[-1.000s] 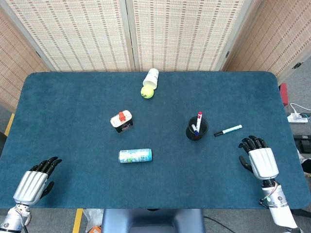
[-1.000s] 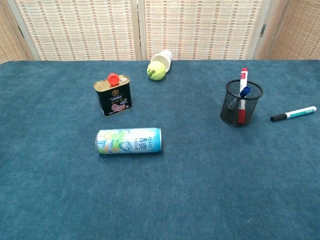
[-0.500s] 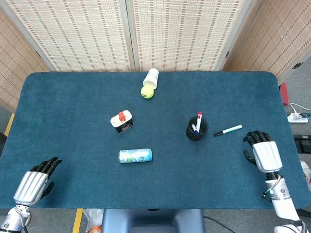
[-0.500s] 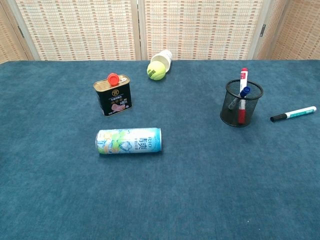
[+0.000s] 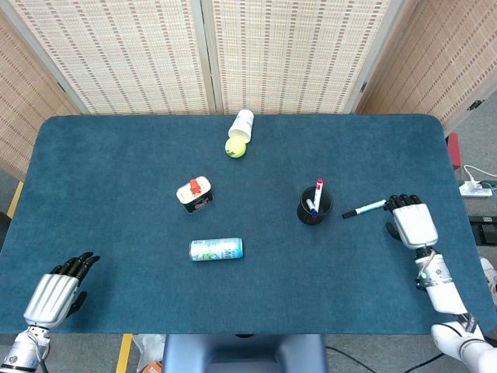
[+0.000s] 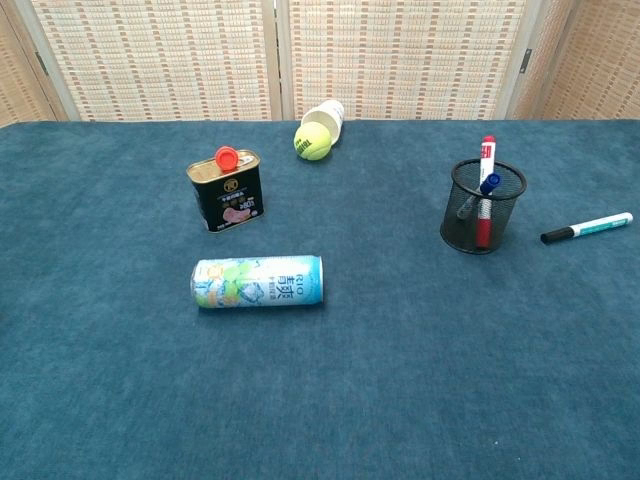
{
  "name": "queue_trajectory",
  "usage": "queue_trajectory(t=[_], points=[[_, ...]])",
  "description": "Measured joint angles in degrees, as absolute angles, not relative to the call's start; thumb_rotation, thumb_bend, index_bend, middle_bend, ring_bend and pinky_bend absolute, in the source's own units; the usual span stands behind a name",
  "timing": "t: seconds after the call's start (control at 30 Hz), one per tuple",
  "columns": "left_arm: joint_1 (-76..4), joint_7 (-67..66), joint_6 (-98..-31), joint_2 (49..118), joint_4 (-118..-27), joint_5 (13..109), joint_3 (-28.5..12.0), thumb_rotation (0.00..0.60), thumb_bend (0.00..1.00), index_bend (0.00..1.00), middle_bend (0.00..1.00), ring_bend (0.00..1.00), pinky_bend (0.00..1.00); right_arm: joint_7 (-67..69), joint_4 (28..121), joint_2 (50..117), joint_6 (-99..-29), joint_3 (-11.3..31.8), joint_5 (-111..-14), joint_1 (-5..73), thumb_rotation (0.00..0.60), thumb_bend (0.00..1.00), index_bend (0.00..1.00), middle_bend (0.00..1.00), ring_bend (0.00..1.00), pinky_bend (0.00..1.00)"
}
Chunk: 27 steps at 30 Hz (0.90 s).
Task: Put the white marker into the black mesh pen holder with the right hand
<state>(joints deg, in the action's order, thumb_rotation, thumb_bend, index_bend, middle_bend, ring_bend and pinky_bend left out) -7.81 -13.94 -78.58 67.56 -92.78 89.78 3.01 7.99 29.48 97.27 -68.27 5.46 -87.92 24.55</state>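
The white marker with a black cap lies flat on the blue table, just right of the black mesh pen holder. The holder stands upright with a red and a blue pen in it. My right hand hovers palm down right beside the marker's white end, fingers apart and holding nothing. My left hand hovers empty at the near left corner. The chest view has the marker and holder but neither hand.
A drink can lies on its side near the middle. A small black tin with a red cap stands behind it. A tennis ball and a tipped white cup sit at the far edge.
My right hand has moved forward and slightly left, from the near right edge up to the marker's white end. The left hand and all objects have stayed put.
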Motion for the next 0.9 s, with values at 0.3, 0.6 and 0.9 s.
queue_trajectory(t=[0.3,0.6,0.9], points=[[-8.1,-13.8,-77.7,67.6,-92.6,88.9,2.9,0.6,0.33,0.17,0.14,0.2,0.4,12.2,19.9,103.7,-63.0,4.0,-88.1,28.4,0.6,0.26,0.39,0.33,0.27,0.33],[-8.4,-13.6,-76.8,67.7,-92.3,87.8,2.7,0.6,0.33,0.17,0.14,0.2,0.4,12.7,15.7,106.5,-59.9,3.2,-88.0,30.3,0.6,0.26,0.41,0.33,0.27,0.33],[-8.7,-13.7,-75.9,68.0,-91.9,86.8,2.6,0.6,0.33,0.17,0.14,0.2,0.4,13.7,13.2,107.9,-58.1,3.2,-87.5,31.9,0.6,0.26,0.42,0.33,0.27,0.33]])
